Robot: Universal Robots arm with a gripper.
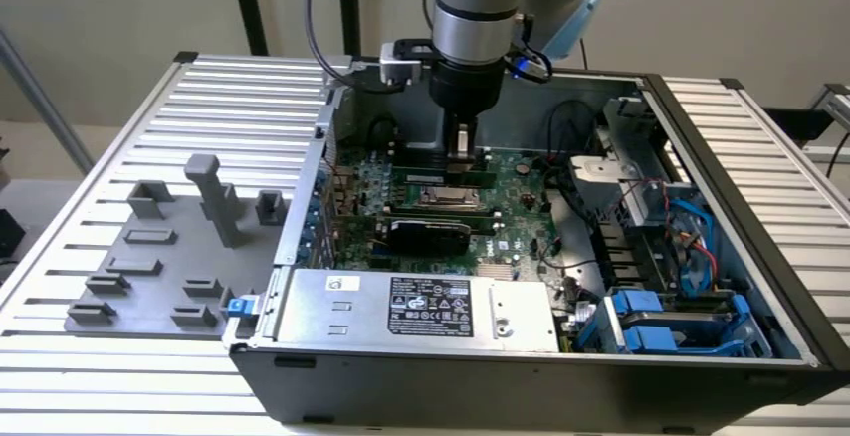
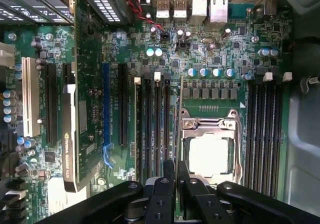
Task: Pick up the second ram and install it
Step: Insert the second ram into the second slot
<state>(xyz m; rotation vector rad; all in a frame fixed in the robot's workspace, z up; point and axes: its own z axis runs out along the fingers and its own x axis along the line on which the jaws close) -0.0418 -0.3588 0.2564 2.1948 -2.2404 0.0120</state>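
My gripper (image 1: 461, 157) reaches down into the open computer case (image 1: 743, 187), just above the green motherboard (image 1: 512, 207). It is shut on the second ram (image 1: 425, 171), a thin green stick lying level under the fingertips, beside the CPU socket (image 1: 449, 195). In the wrist view the ram (image 2: 177, 129) shows edge-on as a thin line between the two black fingers (image 2: 169, 171). It runs along the black memory slots (image 2: 157, 129) next to the CPU socket (image 2: 207, 151). Whether it sits in a slot I cannot tell.
A graphics card (image 1: 425, 229) lies beside the socket and the power supply (image 1: 412, 305) sits at the case front. Blue drive bays (image 1: 664, 322) and cables (image 1: 638, 207) fill the exterior view's right. Grey holder blocks (image 1: 213, 197) stand on the slatted table at the exterior view's left.
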